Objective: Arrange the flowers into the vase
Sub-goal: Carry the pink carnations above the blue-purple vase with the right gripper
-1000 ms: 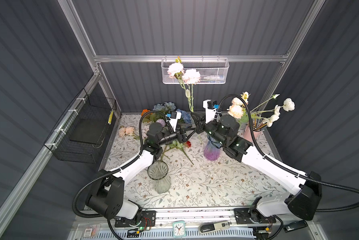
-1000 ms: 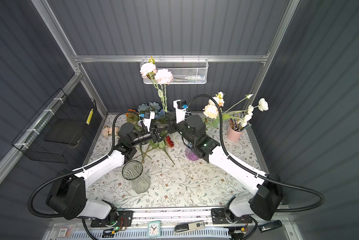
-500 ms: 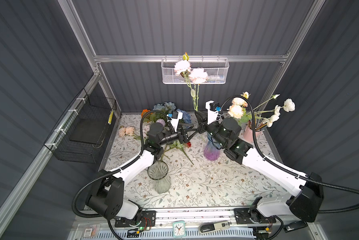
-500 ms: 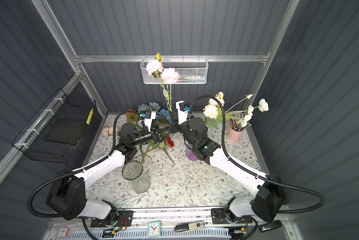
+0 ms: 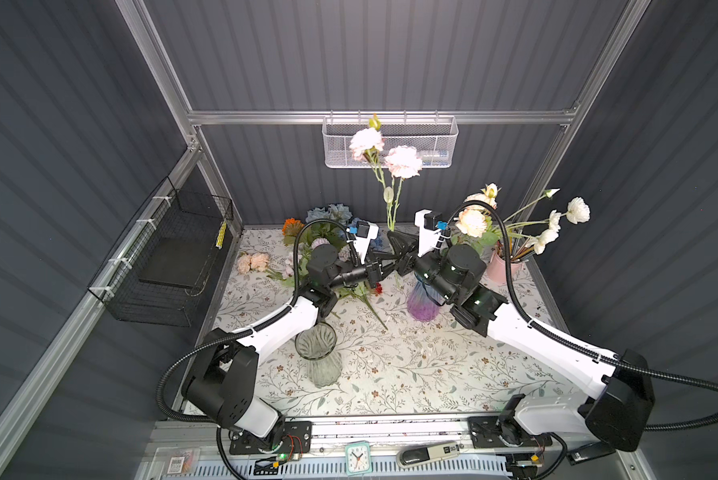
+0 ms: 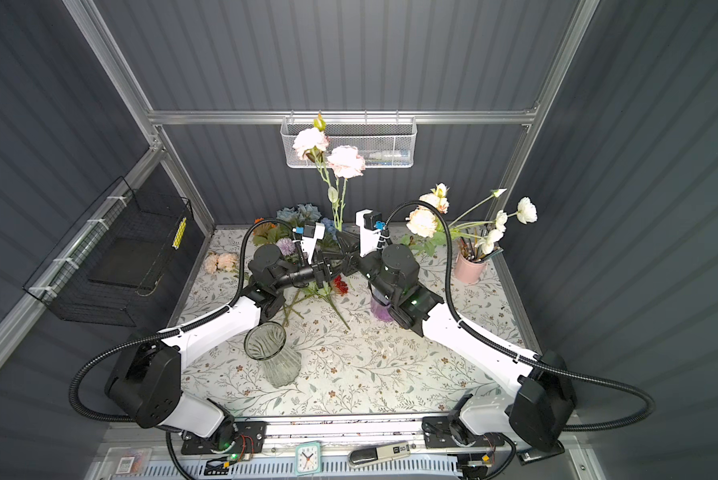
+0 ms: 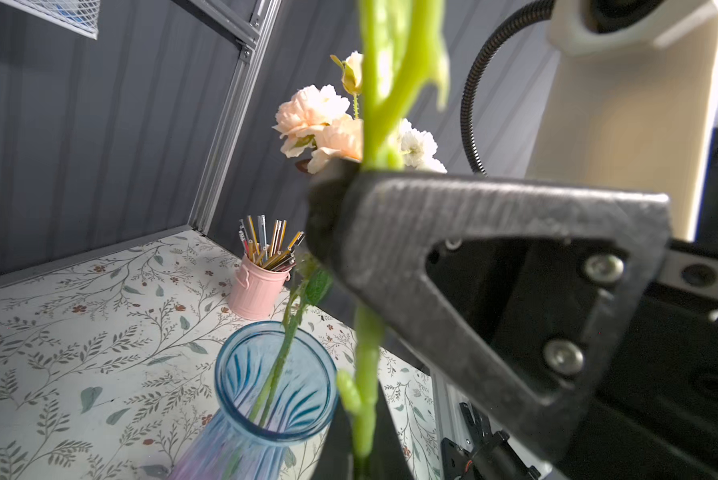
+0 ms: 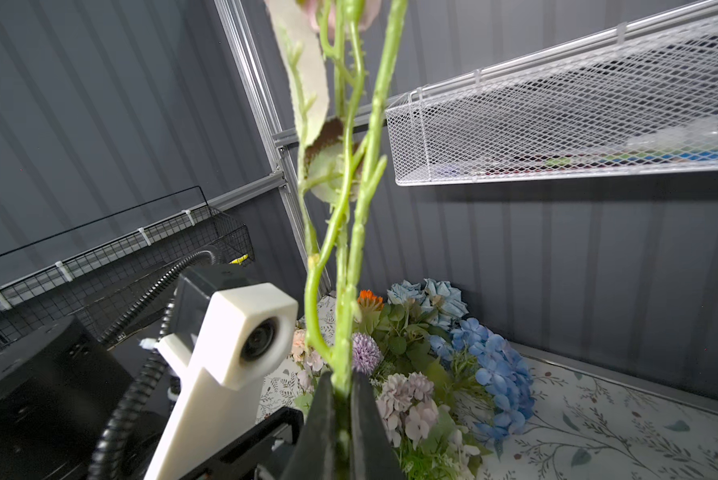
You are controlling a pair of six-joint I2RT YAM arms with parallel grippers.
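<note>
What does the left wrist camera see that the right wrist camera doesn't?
Only left wrist: the blue vase, the pink pencil cup and peach blooms. Only right wrist: the blue hydrangea, a lilac bloom and the black wire basket. Both: the white mesh basket and the green flower stem, pinched by the left tool and the right tool.

We count two arms: left arm [image 5: 282, 328], right arm [image 5: 548, 345]. Two vases: one clear vase [image 5: 322, 365], one blue-purple vase [image 5: 421, 301]. Two baskets: one white mesh basket [image 5: 436, 147], one black wire basket [image 5: 174, 249]. One pink pen cup [image 5: 500, 270]. One clock [image 5: 357, 457]. One tall stem [image 5: 392, 199] bears two pink blooms [image 5: 403, 162] and one bud [image 5: 374, 121]. Two peach blooms [image 5: 252, 262] are on the table [image 5: 390, 374]. The heaped flowers [image 5: 328, 216] we cannot count.
</note>
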